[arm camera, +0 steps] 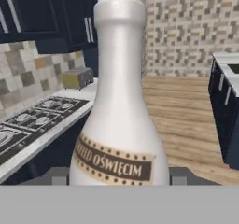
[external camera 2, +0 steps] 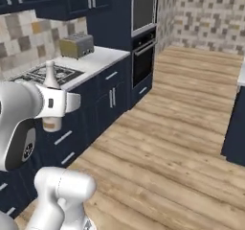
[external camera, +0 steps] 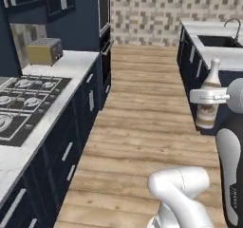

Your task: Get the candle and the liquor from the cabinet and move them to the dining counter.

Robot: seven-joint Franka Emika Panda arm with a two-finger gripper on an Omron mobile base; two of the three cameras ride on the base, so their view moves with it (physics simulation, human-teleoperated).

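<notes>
Carrying the liquor (external camera: 209, 96) upright, the tool (external camera: 207, 97) is clamped around its body, held in mid-air over the wood floor. Judged step: transport. Next, swing toward the dining counter (external camera: 223, 56) at two o'clock and set it down.

Light wood plank floor (external camera: 142, 103) is running up the middle of the frame. Mosaic tile wall (external camera: 147, 13) is spanning the top. At left, navy base cabinets (external camera: 71, 137) are carrying a marble worktop (external camera: 71, 63), gas hob (external camera: 23, 99) and toaster (external camera: 45, 50). A built-in oven (external camera 2: 143, 32) is standing upper centre.
</notes>
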